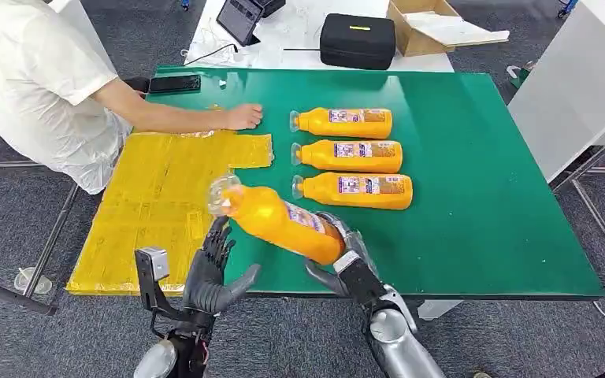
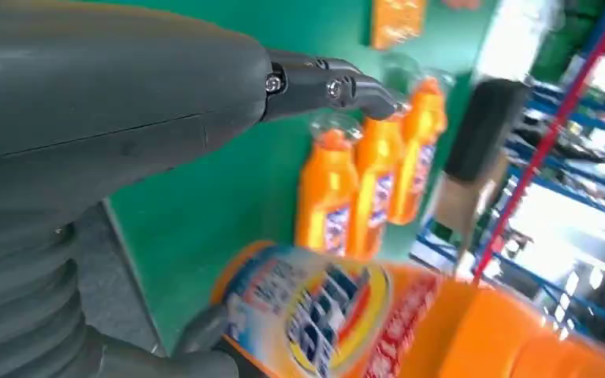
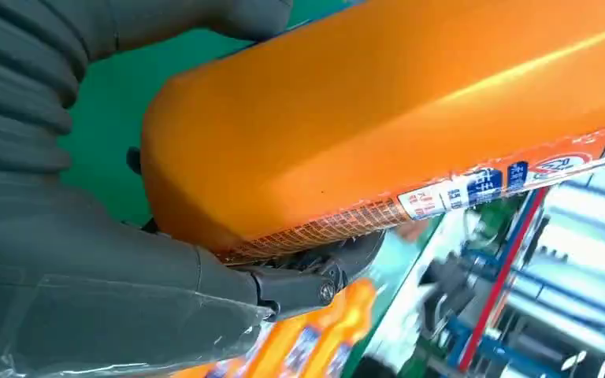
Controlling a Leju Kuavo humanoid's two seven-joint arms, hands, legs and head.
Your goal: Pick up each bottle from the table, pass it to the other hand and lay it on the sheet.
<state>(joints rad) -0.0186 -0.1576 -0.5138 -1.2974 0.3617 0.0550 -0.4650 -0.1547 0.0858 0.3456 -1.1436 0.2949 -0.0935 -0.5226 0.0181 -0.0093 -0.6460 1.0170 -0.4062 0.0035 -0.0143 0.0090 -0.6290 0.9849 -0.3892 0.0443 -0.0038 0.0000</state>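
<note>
Orange plastic marks the held bottle [image 1: 283,223] in the head view: it has a clear cap and a blue-and-white label, and it hangs tilted above the near edge of the green table [image 1: 488,205], its base clasped in the right hand [image 1: 345,260]. The left hand [image 1: 213,276] stands just beside the bottle's neck with fingers spread, holding nothing. Three more bottles [image 1: 352,156] lie in a row farther back, and a person's hand [image 1: 244,116] rests on the table just beyond the yellow sheet [image 1: 157,205]. From the left wrist, the label [image 2: 323,315] shows a yellow and blue logo near the open thumb [image 2: 331,87]. From the right wrist, fingers [image 3: 307,287] clamp under the smooth orange body [image 3: 378,118].
</note>
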